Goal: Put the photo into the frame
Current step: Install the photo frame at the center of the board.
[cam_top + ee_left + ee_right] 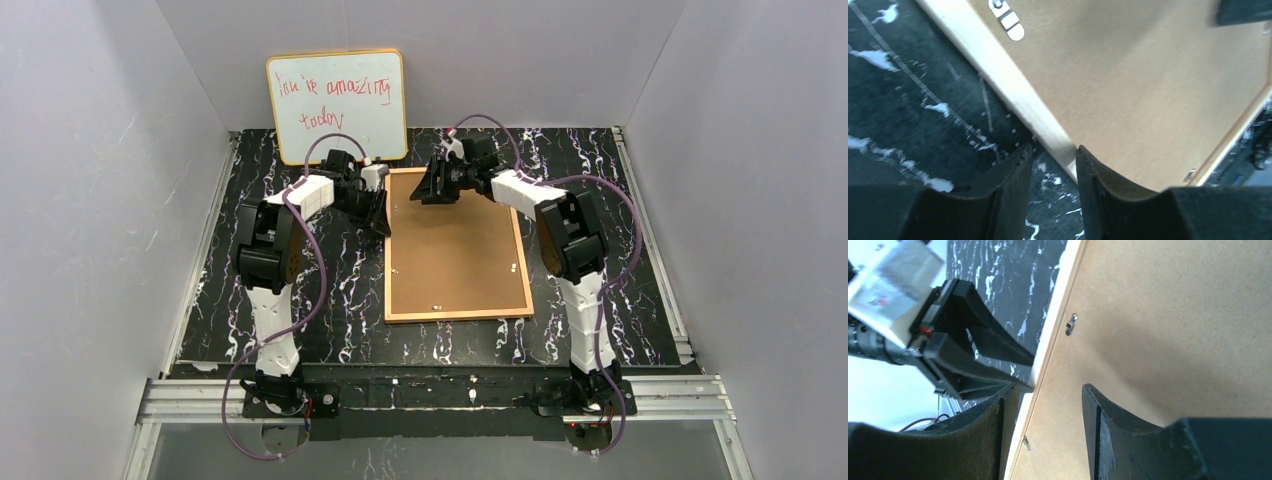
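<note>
The frame (455, 250) lies back up on the black marbled table, its brown fibreboard back (1128, 85) inside a golden-wood rim. My left gripper (383, 215) sits low at the frame's left rim about halfway along. In the left wrist view the left gripper (1053, 148) is open: one finger stands over the table, the other over the board, and the rim runs in between the tips. My right gripper (432, 185) hovers over the frame's far left part. The right gripper (1048, 386) is open above rim and back (1158, 315), holding nothing. The photo is out of view.
A yellow-rimmed whiteboard (338, 105) with red handwriting leans on the back wall behind the left arm. Small metal turn clips (1010, 22) sit on the frame's back near the rim. Grey walls close in the table on three sides.
</note>
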Available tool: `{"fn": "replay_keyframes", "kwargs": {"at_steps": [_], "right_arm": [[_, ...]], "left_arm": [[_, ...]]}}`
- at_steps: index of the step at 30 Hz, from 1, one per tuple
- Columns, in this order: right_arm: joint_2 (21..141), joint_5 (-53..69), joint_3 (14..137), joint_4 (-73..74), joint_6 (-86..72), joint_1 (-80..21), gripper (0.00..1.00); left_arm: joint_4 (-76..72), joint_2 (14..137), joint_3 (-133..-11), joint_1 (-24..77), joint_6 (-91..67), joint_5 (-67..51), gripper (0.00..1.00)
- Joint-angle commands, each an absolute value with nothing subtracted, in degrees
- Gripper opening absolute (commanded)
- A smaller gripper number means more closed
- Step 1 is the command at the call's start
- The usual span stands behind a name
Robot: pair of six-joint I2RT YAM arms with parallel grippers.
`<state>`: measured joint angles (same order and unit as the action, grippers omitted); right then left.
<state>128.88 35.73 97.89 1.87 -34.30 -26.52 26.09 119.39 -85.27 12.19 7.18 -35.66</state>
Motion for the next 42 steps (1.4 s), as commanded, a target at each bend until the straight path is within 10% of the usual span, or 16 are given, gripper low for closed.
{"fn": "replay_keyframes", "kwargs": {"at_steps": [1, 42], "right_arm": [[132.5, 34.6, 101.0, 2.8, -34.8, -27.6, 0.56], [139.5, 31.8, 111.2, 5.7, -35.3, -30.9, 0.43]], "left_arm": [[27.5, 120.4, -85.8, 10.9, 6.4, -37.8, 0.33], [24.9, 121.2, -82.2, 9.7, 7.6, -39.7, 0.2]]}}
